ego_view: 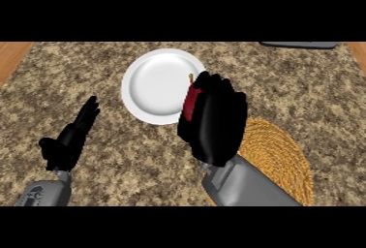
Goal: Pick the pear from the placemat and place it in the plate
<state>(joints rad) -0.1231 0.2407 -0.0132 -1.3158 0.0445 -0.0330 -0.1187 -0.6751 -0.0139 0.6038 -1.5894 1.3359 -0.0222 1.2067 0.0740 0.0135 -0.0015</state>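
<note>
A dark red pear (190,98) with a thin brown stem shows at the left edge of my right hand (214,121), whose fingers are curled round it and hide most of it. The hand holds the pear over the right rim of the white plate (154,82), which lies on the speckled counter. The round woven straw placemat (275,155) lies behind and to the right of that hand, partly covered by my right forearm. My left hand (71,135) rests open at the lower left, fingers up, away from the plate.
A dark grey flat object (300,44) lies at the counter's far right edge. Wooden strips (13,55) border the counter at the far left and far right.
</note>
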